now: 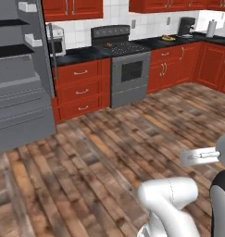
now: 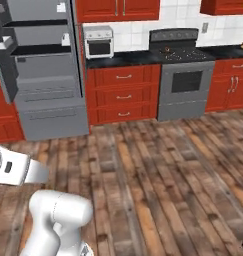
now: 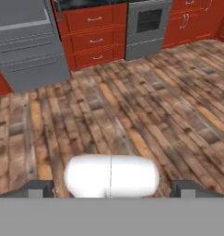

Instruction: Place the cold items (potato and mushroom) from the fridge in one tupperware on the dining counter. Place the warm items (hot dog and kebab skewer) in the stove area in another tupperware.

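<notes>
Nothing is held in the gripper [image 3: 111,189]: in the hand view its two dark fingertips [image 3: 39,188] stand far apart at the bottom, with only the robot's own white arm between them and plank floor [image 3: 132,115] and kitchen units seen beyond. The arm [image 1: 171,203] is folded low over the base, well apart from every counter.

The fridge [image 2: 43,75] stands open on the far left, its shelves and lower drawers exposed; whether the potato and mushroom lie inside cannot be told at this range. The stove [image 1: 128,69] sits against the far wall, right of the red drawers [image 1: 81,88], and a small dark item [image 1: 109,44] can be made out on its cooktop; it is too small to be named as the hot dog or the skewer. A microwave [image 2: 99,41] rests on the black counter between fridge and stove. No tupperware can be made out.

The step in hand is judged to be travel across the open floor, no item being carried. Next, the base would need to be driven close to either the fridge or the stove, and the arm unfolded and reached forward before any grasp could be tried.
</notes>
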